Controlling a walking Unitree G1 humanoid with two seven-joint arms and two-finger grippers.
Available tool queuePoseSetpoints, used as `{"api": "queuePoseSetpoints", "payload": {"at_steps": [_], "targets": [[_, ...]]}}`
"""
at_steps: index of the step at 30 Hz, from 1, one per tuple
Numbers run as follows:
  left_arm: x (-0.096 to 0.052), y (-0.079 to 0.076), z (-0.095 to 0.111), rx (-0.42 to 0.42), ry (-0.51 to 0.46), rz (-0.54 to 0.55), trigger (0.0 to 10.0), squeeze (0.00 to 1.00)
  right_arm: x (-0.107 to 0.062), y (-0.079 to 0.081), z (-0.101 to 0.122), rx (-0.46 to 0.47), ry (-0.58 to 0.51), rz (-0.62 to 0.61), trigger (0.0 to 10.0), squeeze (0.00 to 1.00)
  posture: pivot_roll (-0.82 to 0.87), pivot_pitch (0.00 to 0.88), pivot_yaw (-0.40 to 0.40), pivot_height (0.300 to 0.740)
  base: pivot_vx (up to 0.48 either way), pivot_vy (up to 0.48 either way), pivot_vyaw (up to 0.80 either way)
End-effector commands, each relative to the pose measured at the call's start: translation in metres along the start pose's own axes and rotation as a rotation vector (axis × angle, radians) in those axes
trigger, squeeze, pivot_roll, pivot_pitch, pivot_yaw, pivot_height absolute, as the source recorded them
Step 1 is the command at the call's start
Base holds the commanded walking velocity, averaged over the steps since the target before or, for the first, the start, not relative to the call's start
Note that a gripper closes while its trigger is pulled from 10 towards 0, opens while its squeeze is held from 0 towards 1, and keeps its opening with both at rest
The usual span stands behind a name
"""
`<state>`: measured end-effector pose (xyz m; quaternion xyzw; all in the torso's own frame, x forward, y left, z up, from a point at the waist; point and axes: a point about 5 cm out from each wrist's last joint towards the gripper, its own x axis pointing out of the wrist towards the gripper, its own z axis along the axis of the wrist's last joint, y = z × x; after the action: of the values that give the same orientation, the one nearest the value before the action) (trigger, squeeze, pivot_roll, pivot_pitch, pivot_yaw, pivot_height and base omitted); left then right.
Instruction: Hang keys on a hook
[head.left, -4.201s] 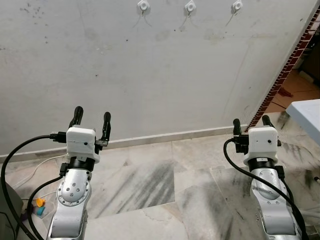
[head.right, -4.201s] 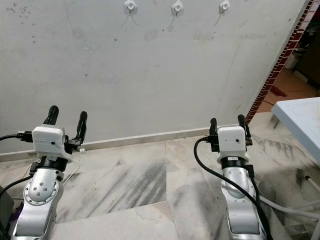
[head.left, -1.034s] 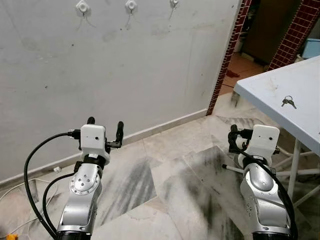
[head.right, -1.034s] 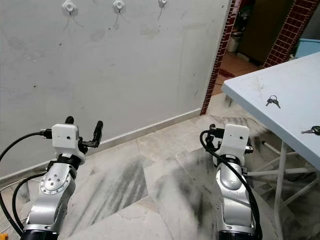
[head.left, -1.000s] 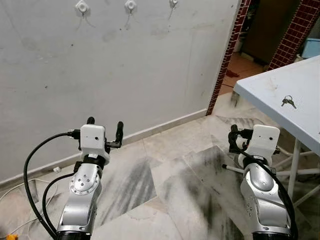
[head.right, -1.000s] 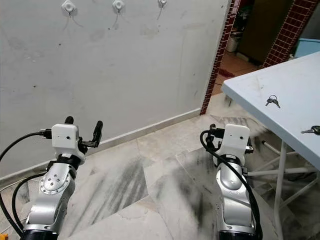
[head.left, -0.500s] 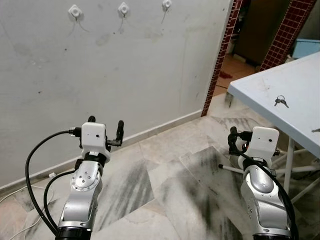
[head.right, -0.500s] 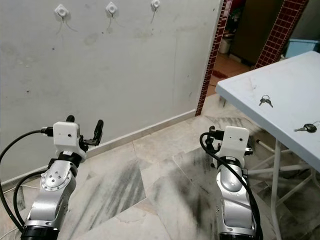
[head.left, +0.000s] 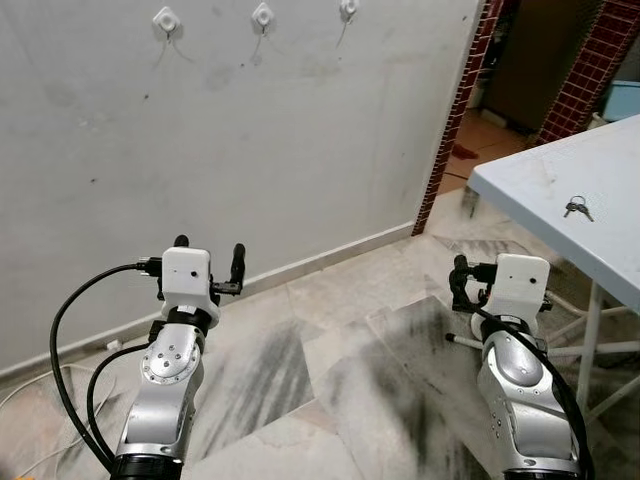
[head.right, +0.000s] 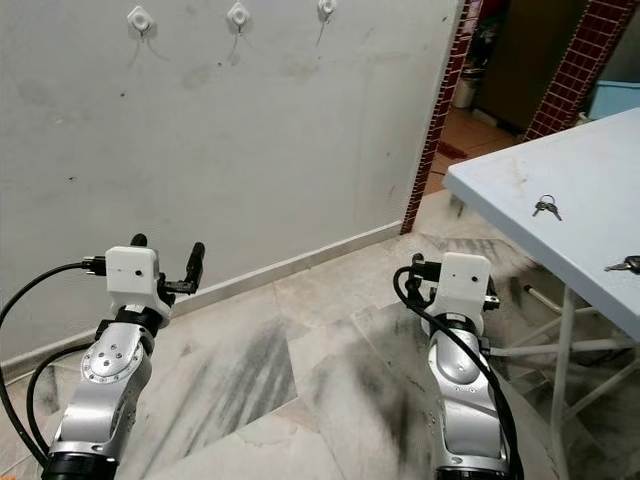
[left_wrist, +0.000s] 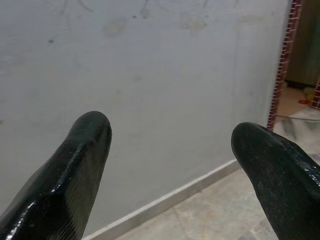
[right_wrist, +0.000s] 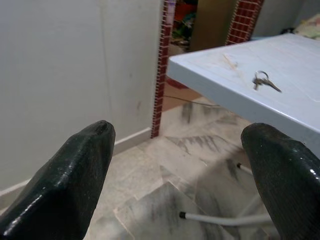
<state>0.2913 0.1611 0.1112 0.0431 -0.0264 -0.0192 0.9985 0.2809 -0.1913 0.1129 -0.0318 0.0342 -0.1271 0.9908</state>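
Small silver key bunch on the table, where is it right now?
The small silver key bunch lies on the pale blue table at the robot's right, near the table's front edge, ahead of the open right gripper and on the near side of the red brick door frame.

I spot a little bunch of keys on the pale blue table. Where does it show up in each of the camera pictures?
Left eye view: keys at far right, on the table.
Right eye view: right of centre.
Right wrist view: upper right.
Left wrist view: faces the wall instead.
Shared landmark: the red brick pillar.
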Motion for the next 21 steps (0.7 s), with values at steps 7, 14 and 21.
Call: {"api": "queuePoseSetpoints", "payload": {"at_steps": [7, 14, 21], "targets": [[-0.0002, -0.0057, -0.0013, -0.040, 0.016, -0.074, 10.0, 0.00, -0.0001, -0.0036, 0.0023, 0.018, 0.006, -0.005, 10.0, 0.00, -0.09, 0.000, 0.018, 0.740, 0.000, 0.000, -0.78], [-0.0008, -0.0067, -0.0008, -0.038, 0.014, -0.082, 10.0, 0.00, -0.0006, -0.0053, 0.0025, 0.015, 0.007, -0.011, 10.0, 0.00, -0.09, 0.000, 0.021, 0.740, 0.000, 0.000, -0.78], [-0.0008, -0.0075, -0.0018, -0.035, 0.019, -0.091, 10.0, 0.00, -0.0020, -0.0057, 0.0051, -0.017, -0.023, -0.006, 10.0, 0.00, -0.09, 0.002, 0.022, 0.740, 0.000, 0.000, -0.33]]}}
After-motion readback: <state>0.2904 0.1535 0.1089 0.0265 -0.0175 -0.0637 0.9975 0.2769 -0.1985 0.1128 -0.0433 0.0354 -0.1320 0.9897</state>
